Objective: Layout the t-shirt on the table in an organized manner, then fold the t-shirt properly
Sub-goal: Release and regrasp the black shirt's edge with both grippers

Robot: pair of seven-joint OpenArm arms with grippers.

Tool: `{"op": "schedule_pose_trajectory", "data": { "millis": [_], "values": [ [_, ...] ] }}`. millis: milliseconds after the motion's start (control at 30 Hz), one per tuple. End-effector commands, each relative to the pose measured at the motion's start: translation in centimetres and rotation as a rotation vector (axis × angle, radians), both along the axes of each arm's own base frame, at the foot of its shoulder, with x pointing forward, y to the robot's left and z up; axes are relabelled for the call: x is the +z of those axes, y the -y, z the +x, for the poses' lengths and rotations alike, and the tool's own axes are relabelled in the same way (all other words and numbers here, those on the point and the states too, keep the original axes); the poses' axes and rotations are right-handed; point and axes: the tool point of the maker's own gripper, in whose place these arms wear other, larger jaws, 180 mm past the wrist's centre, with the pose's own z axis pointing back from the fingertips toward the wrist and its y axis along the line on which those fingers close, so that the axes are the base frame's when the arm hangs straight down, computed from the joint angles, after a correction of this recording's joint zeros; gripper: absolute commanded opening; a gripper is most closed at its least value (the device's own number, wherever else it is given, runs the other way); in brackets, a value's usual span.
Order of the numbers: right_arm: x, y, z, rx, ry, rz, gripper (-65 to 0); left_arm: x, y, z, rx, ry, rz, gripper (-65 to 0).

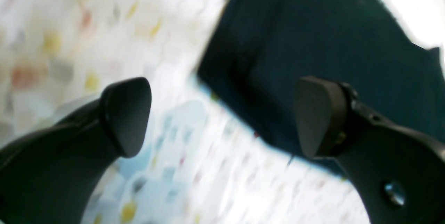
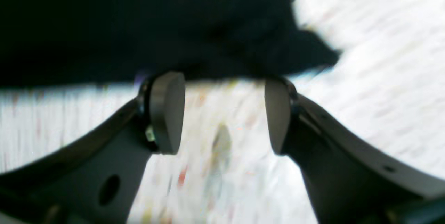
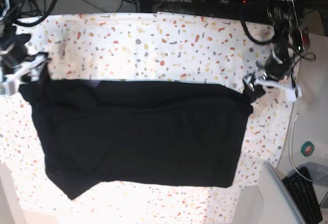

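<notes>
T-shirt: black, spread across frame centre on speckled counter. Left fingers and right fingers: open, empty. Step: folding. Next: grip far corners.

No text, label, brand, number or sign is legible in any of the three views.

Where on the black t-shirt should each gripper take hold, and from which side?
Grip the t-shirt at its two far top corners, coming in from the outer ends. It lies flat with a straight top edge, and the open left gripper and right gripper sit at those corners.
</notes>
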Motion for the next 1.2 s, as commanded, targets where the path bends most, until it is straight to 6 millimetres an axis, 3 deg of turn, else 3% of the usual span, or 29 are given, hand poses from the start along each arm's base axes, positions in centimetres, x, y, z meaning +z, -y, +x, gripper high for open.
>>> {"op": "schedule_pose_trajectory", "data": {
  "millis": [0, 67, 167, 200, 467, 567, 733, 867, 933, 1067, 1167],
  "values": [
    [1.1, -0.7, 0.8, 0.038, 0.062, 0.007, -30.9, 2.2, -1.5, 0.8, 0.009, 0.087, 0.05, -12.7],
    [0.1, -1.3, 0.1, 0.044, 0.033, 0.027, -30.9, 1.8, -1.4, 0.0, -0.003, 0.081, 0.067, -27.8],
    [-0.8, -1.6, 0.3, 0.043, 0.013, 0.048, -30.9, 0.8, 1.3, 0.3, -0.092, 0.052, 0.058, -60.2],
    [-0.9, -1.6, 0.4, 0.042, 0.014, 0.05, -30.9, 0.6, 2.1, 0.8, -0.11, 0.051, 0.05, -65.0],
    [-0.7, -1.4, 0.6, 0.036, 0.022, 0.049, -31.1, -3.5, 6.4, 3.4, -0.131, -0.058, -0.015, -65.0],
    [-0.8, -1.4, 0.5, 0.036, 0.018, 0.049, -31.1, -2.9, 7.1, 5.0, -0.132, -0.041, -0.015, -65.0],
    [-0.9, -1.3, 0.4, 0.035, 0.013, 0.05, -31.1, -0.2, 8.9, 9.7, -0.13, 0.046, -0.054, -65.0],
    [-0.9, -1.3, 0.4, 0.035, 0.013, 0.05, -31.1, -1.4, 9.9, 12.7, -0.125, -0.002, -0.09, -65.0],
    [-0.9, -1.3, 0.4, 0.035, 0.013, 0.05, -31.1, -1.5, 10.5, 13.5, -0.139, -0.013, -0.092, -65.0],
    [-1.0, -1.1, 0.3, 0.035, 0.01, 0.046, -31.1, -0.6, 11.0, 13.0, -0.157, 0.023, -0.086, -65.0],
    [-1.0, -1.0, 0.2, 0.034, 0.009, 0.043, -31.1, 0.0, 9.4, 11.9, -0.12, 0.049, -0.081, -65.0]
  ]
}}
